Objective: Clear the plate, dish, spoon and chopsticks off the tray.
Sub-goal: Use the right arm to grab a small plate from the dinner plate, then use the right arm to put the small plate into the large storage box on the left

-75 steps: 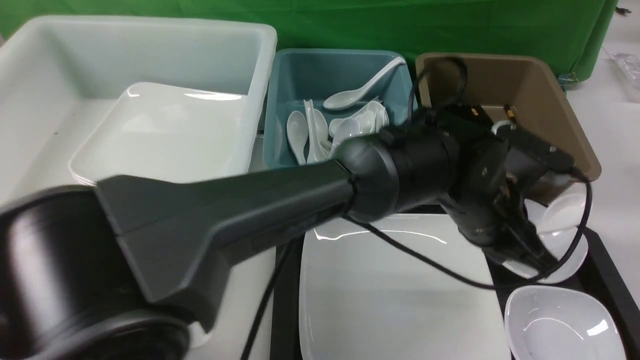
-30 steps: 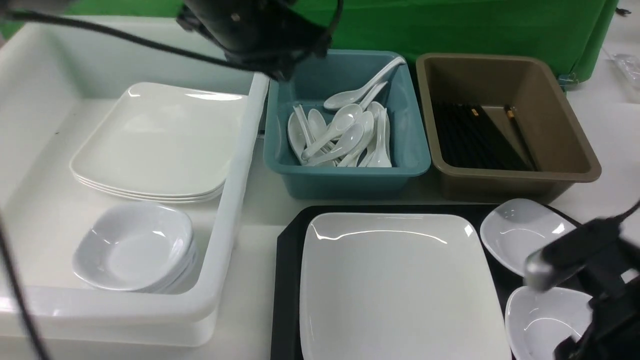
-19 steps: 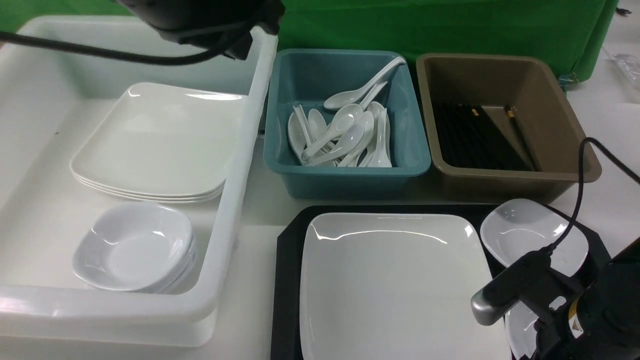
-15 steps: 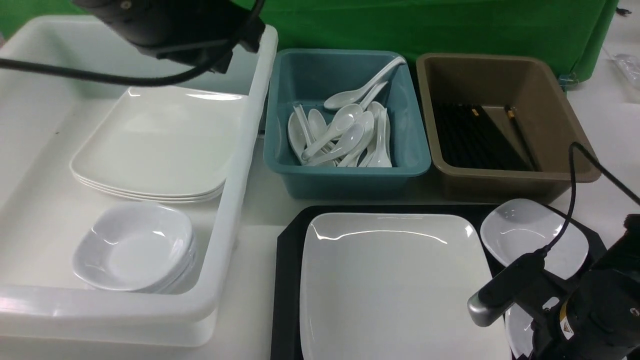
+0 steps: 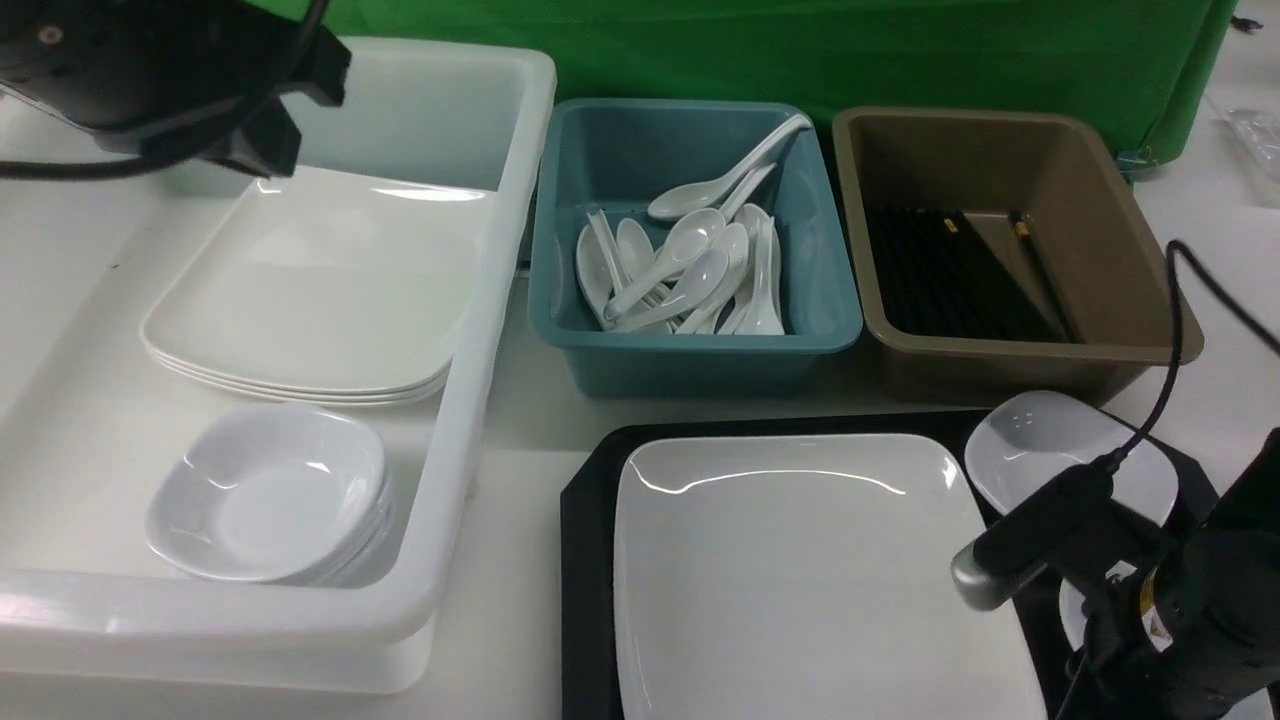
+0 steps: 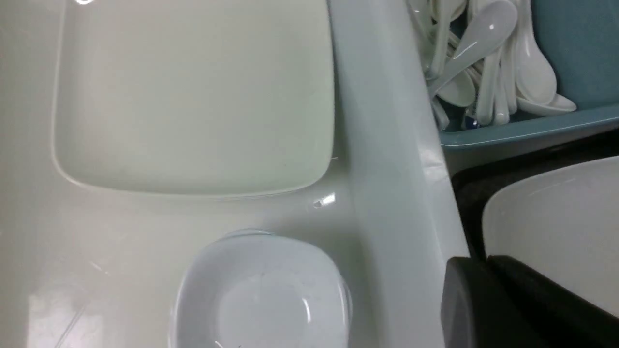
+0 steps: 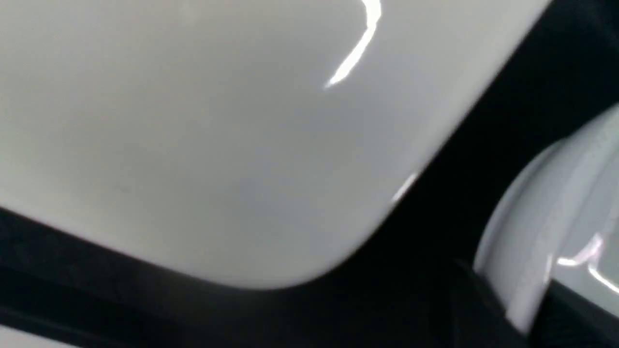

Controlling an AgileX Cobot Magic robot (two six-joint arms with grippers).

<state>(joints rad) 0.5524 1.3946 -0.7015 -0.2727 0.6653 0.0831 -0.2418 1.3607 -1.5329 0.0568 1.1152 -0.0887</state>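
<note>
1. Right gripper: on my wrist feed, the rim of a small dish runs down between two dark shapes that I take for the fingers. The picture is too blurred for me to tell whether they pinch the rim or only straddle it.
2. The right arm sits low at the near right of the tray. Its wrist is tipped down over that dish, and a black cable arcs above it.
3. The plate lies flat on the tray, its edges roughly square with the tray's, and fills the left and middle. Its rounded corner is near the small dish but apart from it, with black tray showing between them.
4. A second dish rests at the tray's far right corner, beyond the arm.
5. Left gripper: the fingers are pressed together with nothing between them. The left arm is held high at the far left, above the white bin. Its camera looks down on the stacked plates and nested small dishes inside.
6. The spoons lie in the teal bin, mostly lengthwise from near to far. One is propped with its handle on the far right corner.
7. The chopsticks lie on the floor of the brown bin, their long axes running near to far.
</note>
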